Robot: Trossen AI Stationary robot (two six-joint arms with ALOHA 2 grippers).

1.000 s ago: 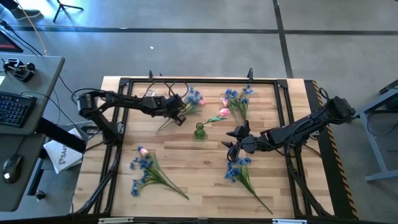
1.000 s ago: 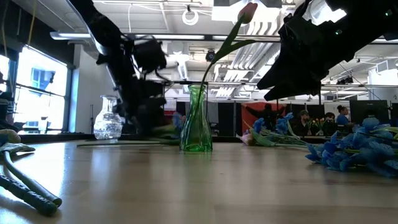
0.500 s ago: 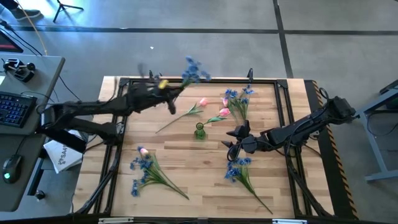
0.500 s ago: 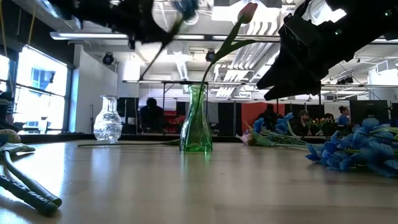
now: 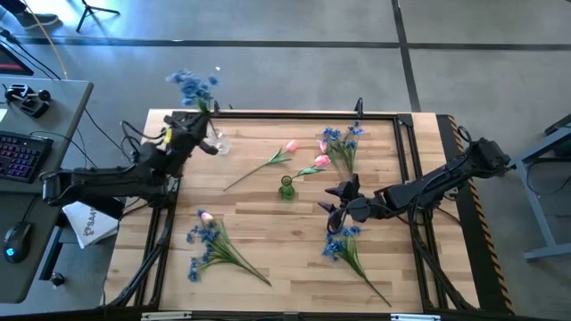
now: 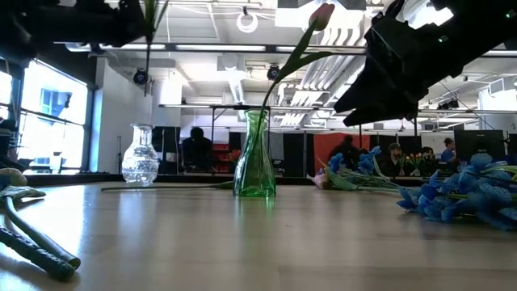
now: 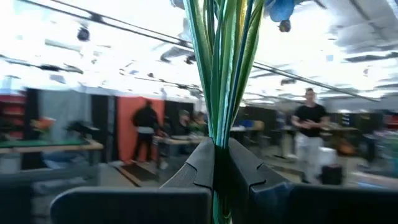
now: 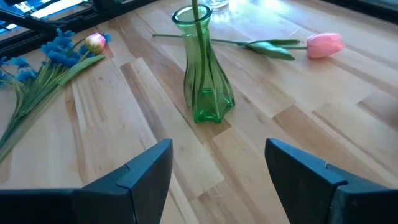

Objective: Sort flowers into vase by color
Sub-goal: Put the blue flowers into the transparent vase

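Note:
My left gripper is at the far left corner, raised, shut on a spray of blue flowers. The clear glass vase stands just beside it on the table. The green vase stands mid-table with one pink tulip in it. A second pink tulip lies on the table beyond it. My right gripper hangs open just right of the green vase, touching nothing. My left gripper pinches the bundle of thin green stems between its two fingers. The fingers lie across the stems, reaching slightly upward. The spray stands upright and clear of the table, its blossoms above the fingers and a stem end hanging below.
More blue sprays lie at far centre, near right and near left, the last with a pink tulip. A black rail frame edges the table. A desk with a keyboard stands to the left.
My left gripper has risen from the far middle of the table and swung to the far left corner, tipping upward. The blue spray has come up with it, lifted clear, and now stands upright by the clear vase.

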